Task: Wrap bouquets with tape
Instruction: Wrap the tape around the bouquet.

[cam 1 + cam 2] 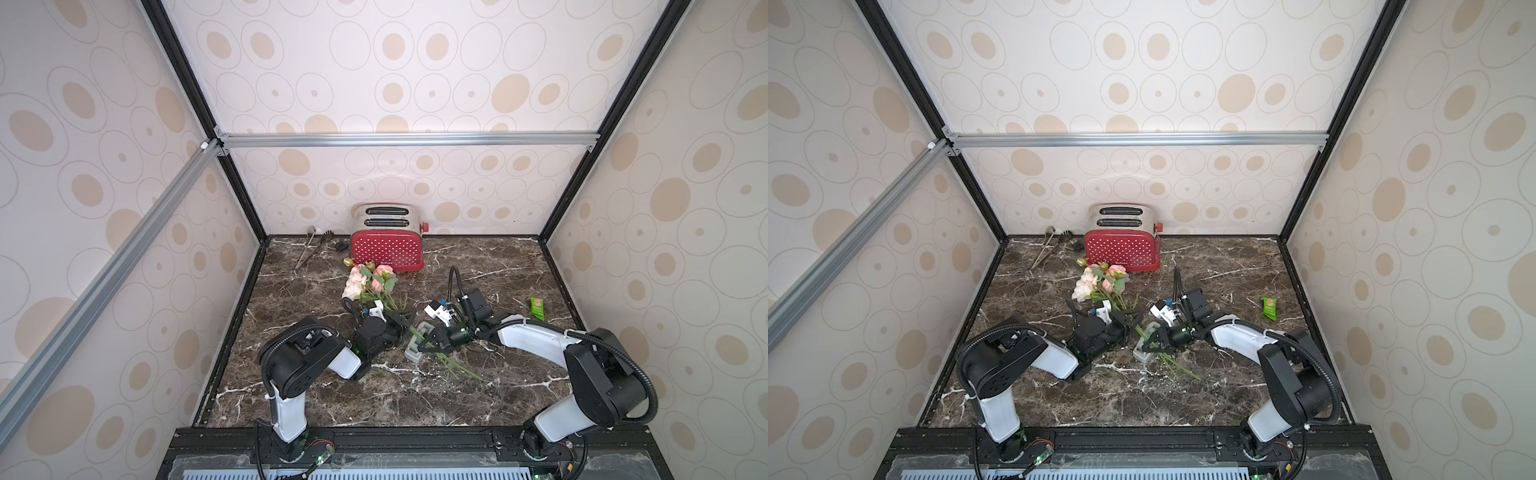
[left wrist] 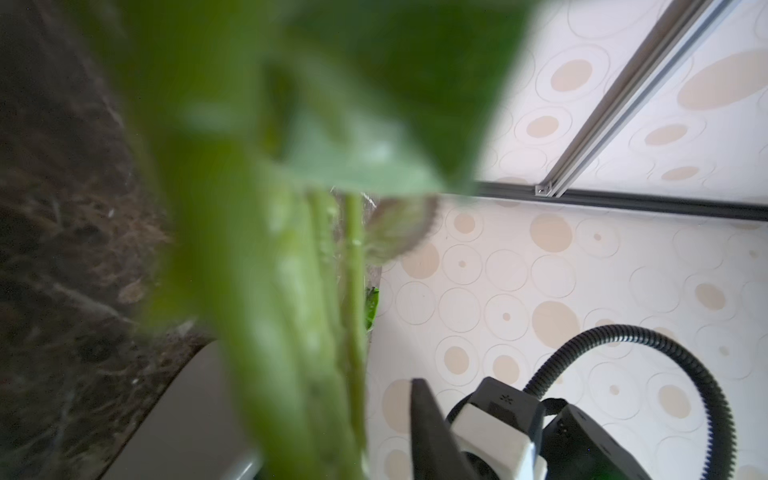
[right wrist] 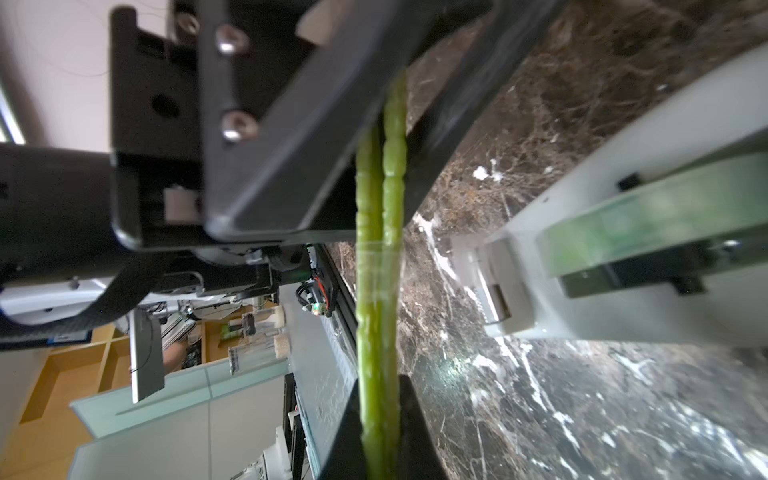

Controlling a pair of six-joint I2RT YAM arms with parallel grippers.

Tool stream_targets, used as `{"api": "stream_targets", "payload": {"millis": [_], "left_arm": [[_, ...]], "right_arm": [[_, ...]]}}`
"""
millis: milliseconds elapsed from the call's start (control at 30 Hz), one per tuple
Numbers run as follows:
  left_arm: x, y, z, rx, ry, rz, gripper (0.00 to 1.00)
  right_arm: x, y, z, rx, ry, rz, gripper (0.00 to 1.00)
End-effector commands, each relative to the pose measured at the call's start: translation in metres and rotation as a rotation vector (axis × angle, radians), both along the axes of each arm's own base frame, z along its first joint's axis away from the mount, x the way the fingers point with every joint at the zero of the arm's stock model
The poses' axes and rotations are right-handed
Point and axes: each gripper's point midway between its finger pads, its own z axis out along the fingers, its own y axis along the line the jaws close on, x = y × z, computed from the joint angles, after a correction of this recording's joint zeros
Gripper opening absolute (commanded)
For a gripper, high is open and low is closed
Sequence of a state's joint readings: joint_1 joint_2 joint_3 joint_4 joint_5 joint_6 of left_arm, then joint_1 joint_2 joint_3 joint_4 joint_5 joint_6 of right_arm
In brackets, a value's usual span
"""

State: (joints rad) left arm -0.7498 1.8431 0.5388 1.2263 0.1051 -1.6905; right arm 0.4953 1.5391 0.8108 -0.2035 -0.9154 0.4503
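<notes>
The bouquet (image 1: pixel 368 282) is held above the marble table, pink and cream blooms towards the toaster, with its long green stems (image 1: pixel 457 365) running towards the front. My right gripper (image 3: pixel 380 386) is shut on the stems (image 3: pixel 376 324), beside the grey-white tape dispenser (image 1: pixel 417 348). A clear band of tape (image 3: pixel 380 266) circles the stems. My left gripper (image 1: pixel 404 316) straddles the stems further up. In the left wrist view one black finger (image 2: pixel 428 428) stands apart from the blurred stems (image 2: pixel 324 374); the other finger is hidden.
A red toaster (image 1: pixel 386 245) stands at the back wall with metal tongs (image 1: pixel 309 249) to its left. A green snack packet (image 1: pixel 537 307) lies near the right wall. Both arms meet over the table's middle (image 1: pixel 374 399).
</notes>
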Motion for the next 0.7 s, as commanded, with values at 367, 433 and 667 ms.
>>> {"api": "stream_targets", "payload": {"millis": [367,433,667], "left_arm": [[0.001,-0.002,-0.012,0.050,0.136,-0.033,0.31],[0.001,-0.004,-0.014,0.055,0.146,-0.041,0.22],[0.002,-0.005,-0.016,0.057,0.144,-0.041,0.00]], "right_arm": [[0.023,-0.033,-0.005,-0.904,-0.970,0.212,0.00],[0.024,-0.030,-0.001,-0.974,-1.086,0.226,0.00],[0.024,-0.026,-0.012,-1.111,-1.167,0.253,0.16]]}}
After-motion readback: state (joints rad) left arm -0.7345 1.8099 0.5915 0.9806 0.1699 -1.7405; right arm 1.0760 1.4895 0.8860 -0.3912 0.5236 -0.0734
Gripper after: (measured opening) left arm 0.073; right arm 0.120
